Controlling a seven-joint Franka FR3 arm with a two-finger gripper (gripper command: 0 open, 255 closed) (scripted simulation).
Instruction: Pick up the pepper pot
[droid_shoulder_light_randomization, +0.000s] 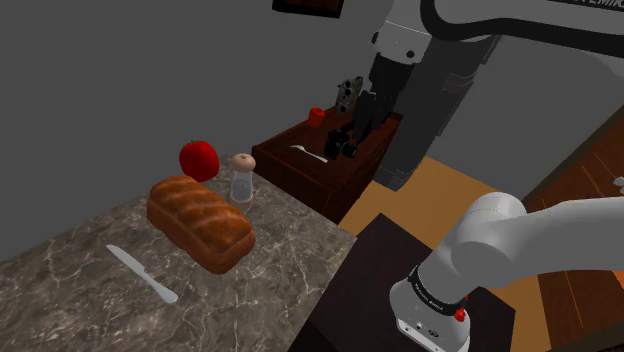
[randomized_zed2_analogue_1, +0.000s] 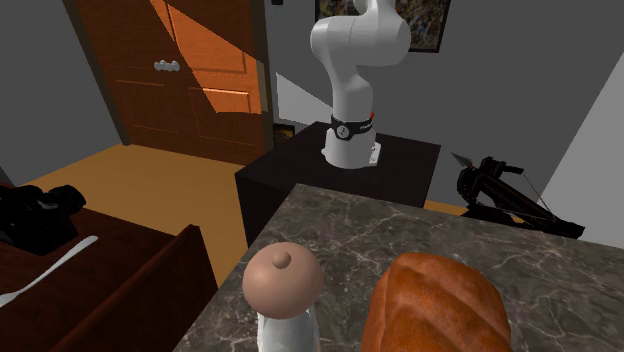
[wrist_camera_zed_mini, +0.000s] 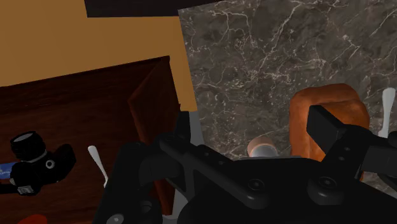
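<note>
Since the pot (droid_shoulder_light_randomization: 242, 178) looks light and slippery, I would grip its body, not the round top. It stands on the worktop (droid_shoulder_light_randomization: 80, 270) by the bread (droid_shoulder_light_randomization: 200, 222). The hand (wrist_camera_zed_mini: 253, 130) hangs high up, off to one side of it, spread apart.
</note>
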